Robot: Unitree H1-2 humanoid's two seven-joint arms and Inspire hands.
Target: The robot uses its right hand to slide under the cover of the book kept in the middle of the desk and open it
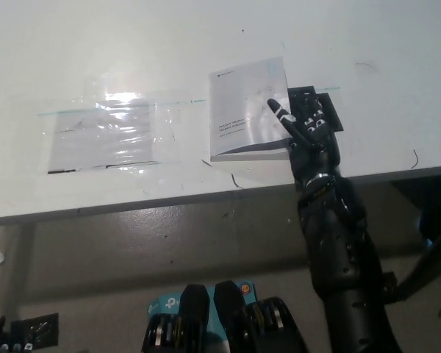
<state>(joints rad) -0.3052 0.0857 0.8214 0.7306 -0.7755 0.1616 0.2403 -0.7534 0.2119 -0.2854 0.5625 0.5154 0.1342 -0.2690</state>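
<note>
Right hand, black, rises from the near right over the desk edge and sits at the right edge of the book; fingers spread and holding nothing, one fingertip lying on the closed cover. Book lies flat, mid-desk, near the front edge. A clear plastic sheet lies flat to the book's left.
</note>
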